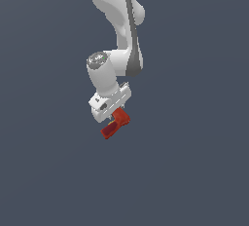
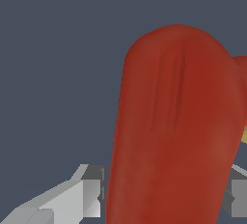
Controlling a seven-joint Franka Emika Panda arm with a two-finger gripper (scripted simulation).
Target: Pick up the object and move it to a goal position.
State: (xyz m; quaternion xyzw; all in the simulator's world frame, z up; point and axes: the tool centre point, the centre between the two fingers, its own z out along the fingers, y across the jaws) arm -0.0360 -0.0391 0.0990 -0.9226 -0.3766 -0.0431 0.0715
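The white pincer (image 1: 113,115) is pinching the little red object (image 1: 115,123) tight so it can be carried.

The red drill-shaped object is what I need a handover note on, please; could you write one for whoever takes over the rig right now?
Gripper: shut on the red drill-shaped object, a finger on either side of it in the wrist view.
Object: hangs below the gripper, darker handle angled down toward the exterior view's left.
Done: the grasp looks made.
Left: carry it to the goal position, for which no marker shows in either view. Whether the object has cleared the surface cannot be told from the plain background.
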